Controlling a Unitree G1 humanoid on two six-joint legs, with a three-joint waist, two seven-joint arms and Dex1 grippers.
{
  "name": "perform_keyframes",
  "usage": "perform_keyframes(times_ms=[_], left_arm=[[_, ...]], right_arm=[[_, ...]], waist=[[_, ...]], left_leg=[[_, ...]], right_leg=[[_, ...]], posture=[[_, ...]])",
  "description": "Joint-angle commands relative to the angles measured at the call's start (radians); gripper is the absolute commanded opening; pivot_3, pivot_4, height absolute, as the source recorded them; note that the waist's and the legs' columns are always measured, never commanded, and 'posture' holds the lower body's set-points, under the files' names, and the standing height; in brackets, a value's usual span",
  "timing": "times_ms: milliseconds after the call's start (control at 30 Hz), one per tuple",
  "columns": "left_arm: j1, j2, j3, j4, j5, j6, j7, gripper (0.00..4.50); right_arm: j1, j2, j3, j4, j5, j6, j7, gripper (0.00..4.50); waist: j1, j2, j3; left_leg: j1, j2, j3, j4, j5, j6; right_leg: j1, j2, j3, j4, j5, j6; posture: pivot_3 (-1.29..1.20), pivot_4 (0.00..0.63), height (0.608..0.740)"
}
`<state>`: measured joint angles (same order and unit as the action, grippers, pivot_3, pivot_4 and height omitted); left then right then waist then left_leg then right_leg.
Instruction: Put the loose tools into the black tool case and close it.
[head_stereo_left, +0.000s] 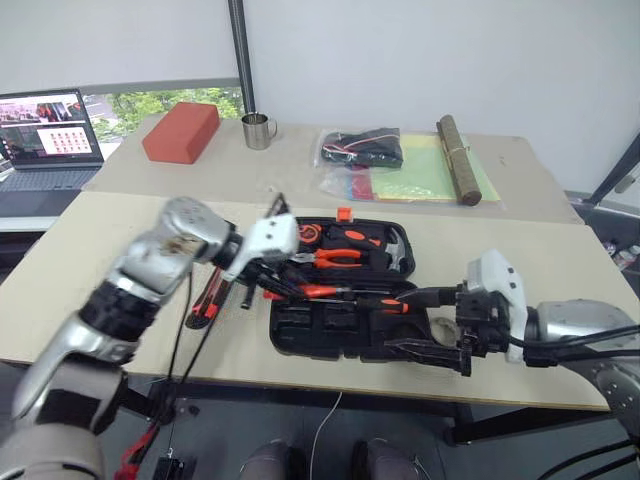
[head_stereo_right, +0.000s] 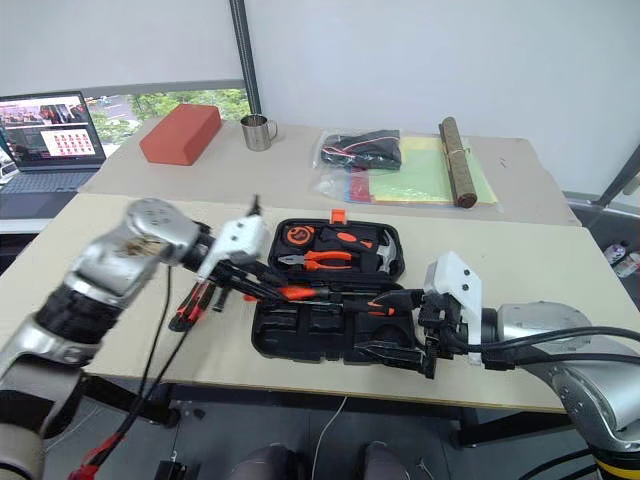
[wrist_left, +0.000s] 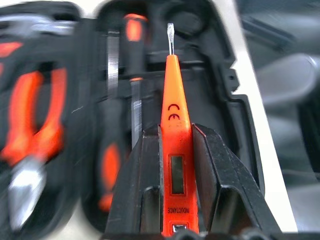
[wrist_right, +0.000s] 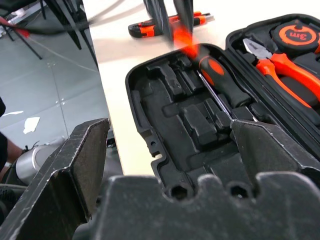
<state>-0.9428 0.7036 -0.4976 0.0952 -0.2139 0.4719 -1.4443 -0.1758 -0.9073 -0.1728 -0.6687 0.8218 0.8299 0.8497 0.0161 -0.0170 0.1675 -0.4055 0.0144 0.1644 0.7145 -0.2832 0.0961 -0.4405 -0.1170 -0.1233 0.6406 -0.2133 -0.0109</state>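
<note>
Two end effectors work here: the left end effector (wrist_left: 177, 165) is clamped on the slim orange tester pen (wrist_left: 172, 120) over the open black moulded plastic tool case (head_stereo_left: 330, 335) on the bench; the right end effector (wrist_right: 165, 165) gapes at the case's four o'clock. Released askew, the pen could bridge its recess and block closing.

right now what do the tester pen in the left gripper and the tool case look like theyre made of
Tester pen: looks like glossy orange moulded plastic with a printed CE mark and a small display window; its slim tip looks like bare metal.
Tool case: looks like matte black moulded plastic, judging by the shaped recesses pressed into it.
The left gripper is clamped on the pen.
</note>
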Motion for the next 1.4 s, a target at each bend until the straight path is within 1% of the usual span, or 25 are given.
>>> perform_keyframes(times_ms=[33,267,433,600,667,700,733,767,900,933,1000,1067,1133,1167,1200,1300,1333,1367,1400], left_arm=[[-0.052,-0.039,-0.037,0.058,0.07,-0.027,-0.024,0.42],[-0.078,-0.11,-0.093,0.154,0.165,0.052,-0.015,0.42],[-0.075,-0.137,-0.094,0.183,0.182,0.097,-0.029,0.42],[-0.07,-0.161,-0.095,0.243,0.22,0.028,-0.009,0.42],[-0.067,-0.172,-0.083,0.247,0.206,0.03,-0.018,0.42],[-0.065,-0.176,-0.071,0.243,0.192,0.032,-0.026,1.41],[-0.066,-0.178,-0.055,0.236,0.176,0.041,-0.032,1.66],[-0.066,-0.178,-0.041,0.228,0.163,0.049,-0.036,2.11],[-0.049,-0.151,0.029,0.19,0.124,0.046,-0.03,3.64],[-0.023,-0.127,0.08,0.151,0.075,0.058,-0.048,3.9],[0.025,-0.09,0.164,0.09,-0.011,0.084,-0.08,3.9],[0.065,-0.068,0.216,0.057,-0.065,0.106,-0.094,3.9],[0.112,-0.082,0.274,0.07,-0.106,0.108,-0.059,3.34],[0.128,-0.094,0.295,0.077,-0.119,0.108,-0.039,3.14],[0.145,-0.121,0.315,0.104,-0.123,0.092,0.001,2.81],[0.176,-0.191,0.342,0.175,-0.117,0.054,0.084,1.65],[0.179,-0.204,0.345,0.184,-0.116,0.051,0.094,1.39],[0.19,-0.214,0.336,0.193,-0.11,0.04,0.094,0.94],[0.203,-0.223,0.322,0.201,-0.099,0.02,0.095,0.62]], right_arm=[[0.015,0.009,-0.054,-0.049,0.024,-0.012,-0.04,4.5],[0.058,0.02,-0.09,-0.082,0.042,-0.01,-0.093,4.5],[0.078,0.022,-0.106,-0.094,0.058,-0.011,-0.124,4.5],[0.078,0.019,-0.104,-0.094,0.066,-0.011,-0.139,4.5],[0.074,0.018,-0.102,-0.092,0.069,-0.012,-0.143,4.5],[0.074,0.017,-0.102,-0.09,0.069,-0.012,-0.144,4.5],[0.074,0.017,-0.101,-0.089,0.07,-0.012,-0.145,4.5],[0.076,0.017,-0.102,-0.09,0.071,-0.012,-0.145,4.5],[0.092,0.017,-0.107,-0.102,0.084,-0.009,-0.148,4.5],[0.1,0.016,-0.111,-0.107,0.09,-0.007,-0.15,4.5],[0.114,0.015,-0.12,-0.113,0.098,-0.007,-0.153,4.5],[0.127,0.012,-0.129,-0.115,0.101,-0.01,-0.152,4.5],[0.133,0.009,-0.131,-0.11,0.1,-0.014,-0.15,4.5],[0.134,0.008,-0.131,-0.108,0.1,-0.015,-0.149,4.5],[0.131,0.007,-0.128,-0.103,0.098,-0.016,-0.149,4.5],[0.116,0.007,-0.118,-0.093,0.097,-0.015,-0.152,4.5],[0.113,0.006,-0.117,-0.091,0.097,-0.015,-0.151,4.5],[0.106,0.004,-0.112,-0.09,0.092,-0.016,-0.15,4.5],[0.099,0.002,-0.105,-0.088,0.085,-0.019,-0.147,4.5]], waist=[[-0.004,0.0,0.0],[-0.003,0.0,0.0],[-0.003,0.0,0.0],[-0.002,0.0,0.0],[-0.003,0.0,0.0],[-0.003,0.0,0.0],[-0.003,0.0,0.0],[-0.003,0.0,0.0],[-0.003,0.0,0.0],[-0.004,0.0,0.0],[-0.007,0.0,0.0],[-0.009,0.0,0.0],[-0.007,0.0,0.0],[-0.006,0.0,0.0],[-0.003,0.0,0.0],[0.006,0.0,0.0],[0.006,0.0,0.0],[0.006,0.0,0.0],[0.005,0.0,0.0]], left_leg=[[0.0,0.0,0.0,0.0,0.0,0.0],[0.0,0.001,-0.001,0.0,0.0,0.001],[-0.001,0.001,-0.002,0.001,0.0,0.002],[0.0,0.001,-0.003,0.001,0.0,0.002],[0.0,0.001,-0.003,0.001,0.0,0.002],[0.0,0.001,-0.003,0.001,0.0,0.002],[0.0,0.001,-0.003,0.001,0.0,0.002],[-0.001,0.001,-0.003,0.001,0.0,0.002],[-0.001,0.001,-0.003,0.002,0.0,0.003],[-0.001,0.001,-0.003,0.002,0.0,0.003],[-0.001,0.001,-0.003,0.001,-0.001,0.003],[-0.001,0.001,-0.004,0.001,-0.001,0.003],[0.0,0.001,-0.004,0.001,0.0,0.003],[0.001,0.001,-0.004,0.002,0.0,0.003],[0.001,0.001,-0.004,0.002,0.0,0.003],[0.001,-0.001,-0.004,0.003,0.0,0.005],[0.0,-0.001,-0.004,0.003,-0.001,0.005],[-0.001,-0.001,-0.004,0.005,-0.001,0.006],[-0.001,-0.001,-0.004,0.006,-0.001,0.007]], right_leg=[[0.0,0.001,0.0,0.0,0.0,0.0],[0.0,0.001,0.001,0.0,0.0,0.0],[0.0,0.0,0.001,0.0,0.0,0.0],[0.0,-0.001,0.001,0.0,0.0,0.0],[0.001,-0.001,0.001,0.0,0.0,0.0],[0.001,-0.001,0.001,0.0,0.0,0.0],[0.0,-0.001,0.001,0.001,0.0,0.0],[0.0,-0.001,0.001,0.001,0.0,0.0],[0.0,-0.001,0.001,0.001,0.0,0.0],[0.0,-0.001,0.001,0.001,0.0,0.0],[0.0,-0.002,0.001,0.001,0.0,0.0],[0.0,-0.005,0.001,0.001,0.0,0.0],[0.0,-0.005,0.0,0.001,0.0,0.0],[0.001,-0.005,0.0,0.001,0.0,0.0],[0.002,-0.005,0.0,0.001,0.0,0.0],[0.003,-0.005,0.0,0.0,0.001,0.002],[0.003,-0.005,0.0,0.0,0.001,0.003],[0.003,-0.005,0.0,0.0,0.002,0.004],[0.003,-0.005,0.0,0.0,0.002,0.004]], posture=[[0.0,0.15,0.736],[0.0,0.15,0.736],[0.0,0.15,0.736],[0.0,0.15,0.736],[0.0,0.15,0.736],[0.0,0.15,0.736],[0.0,0.15,0.736],[0.0,0.15,0.736],[0.0,0.15,0.736],[0.0,0.15,0.736],[0.0,0.15,0.736],[0.0,0.15,0.736],[0.0,0.15,0.736],[0.0,0.15,0.736],[0.0,0.15,0.736],[0.0,0.15,0.736],[0.0,0.15,0.736],[0.0,0.15,0.736],[0.0,0.15,0.736]])
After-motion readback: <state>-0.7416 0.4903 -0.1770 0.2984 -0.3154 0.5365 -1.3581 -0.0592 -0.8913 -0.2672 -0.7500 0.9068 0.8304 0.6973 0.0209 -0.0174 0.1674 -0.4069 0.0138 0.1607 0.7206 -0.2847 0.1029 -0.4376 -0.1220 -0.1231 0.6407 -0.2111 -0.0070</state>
